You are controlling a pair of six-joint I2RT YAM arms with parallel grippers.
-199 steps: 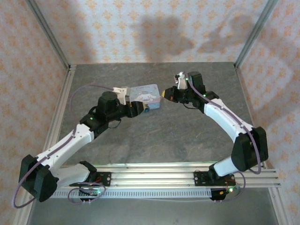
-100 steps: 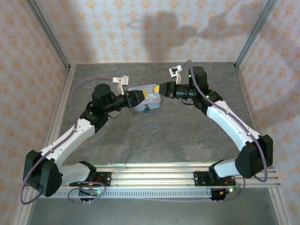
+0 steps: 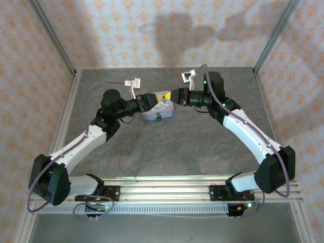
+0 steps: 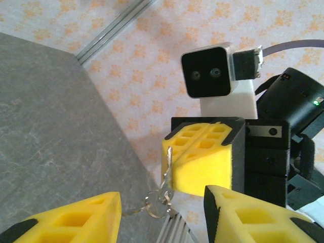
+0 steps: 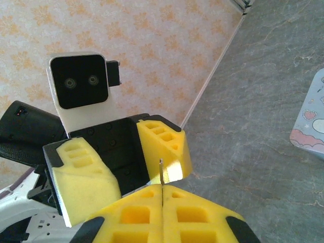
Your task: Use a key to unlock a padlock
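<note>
My right gripper (image 5: 162, 190) is shut on the key (image 5: 161, 178), whose thin metal blade sticks up from between its yellow fingertips. From the left wrist view the key (image 4: 167, 169) hangs at the edge of the right gripper (image 4: 200, 159), with a small ring (image 4: 154, 203) dangling below it. My left gripper (image 4: 162, 217) faces it, open, with the ring in the gap between its fingers and untouched. In the top view the left gripper (image 3: 158, 98) and the right gripper (image 3: 173, 95) meet tip to tip above the table. The padlock (image 3: 158, 119) is a tiny dark spot at the tin's near edge.
A light-blue tin (image 3: 161, 109) lies on the grey table (image 3: 167, 152) just under both grippers, and its corner (image 5: 310, 119) shows at the right of the right wrist view. Patterned walls and metal frame posts close in the back and sides.
Both grippers have lifted off the tin and turned to face each other. The left gripper has moved right, up to the key, and its jaws have narrowed a little.
</note>
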